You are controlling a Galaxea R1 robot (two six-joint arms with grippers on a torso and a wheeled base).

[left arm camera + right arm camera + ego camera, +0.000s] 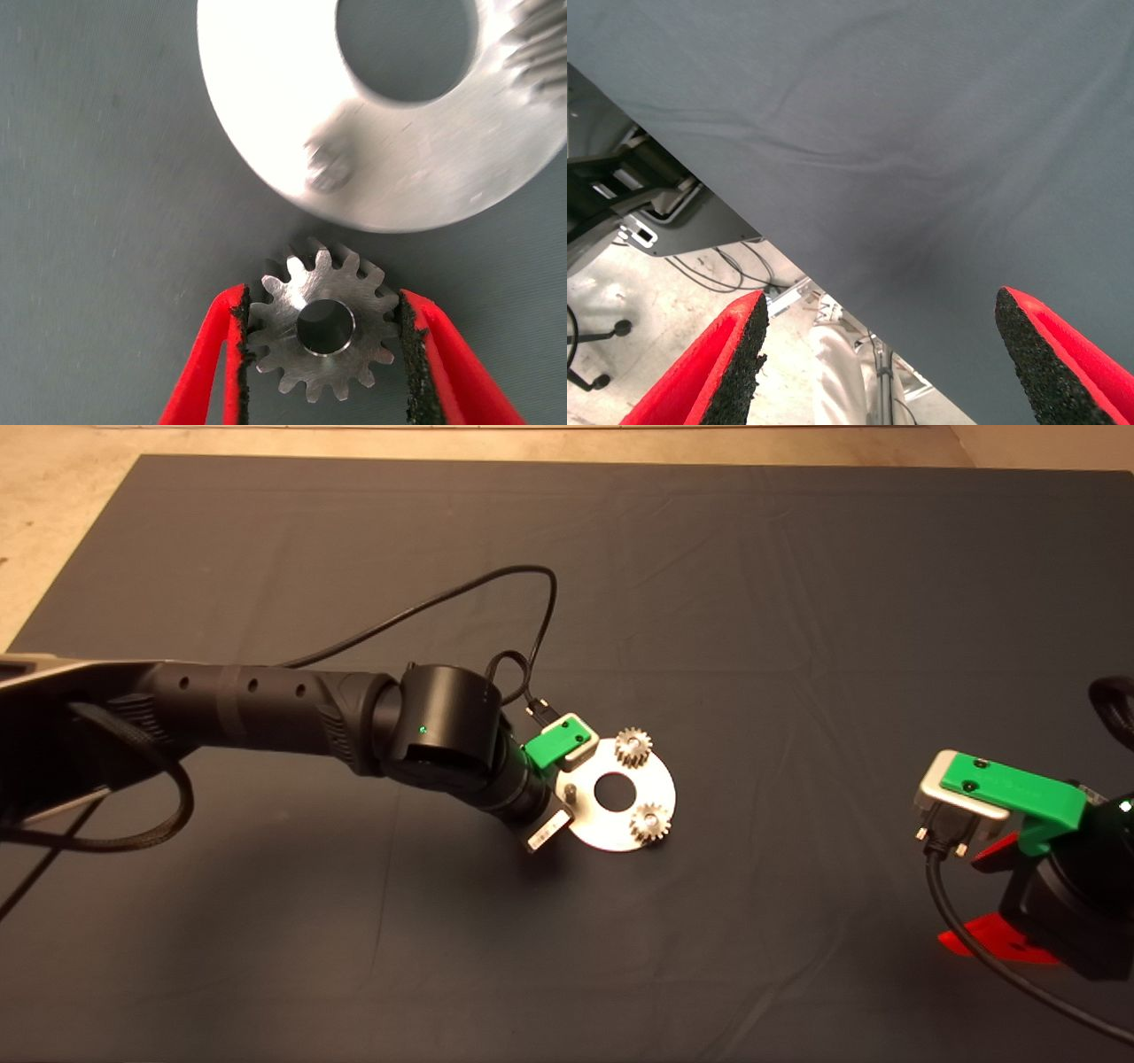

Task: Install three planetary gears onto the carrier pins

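One pin (330,168) bare, two gears (633,746) seated.
We hold the third gear (322,329) clamped in the left gripper (323,341), just beside the disc (266,106), hole axis upright; right gripper (877,341) parked, half open.

A dark grey mat (797,584), lightly creased, covers nearly all of the head view; beyond its far edge and far left corner lies a pale beige surface (53,522). In the right wrist view the mat's edge runs diagonally over a light, speckled floor (664,310); black cables (713,270), a dark frame (620,190) and a person's light trouser leg (842,372) show there.
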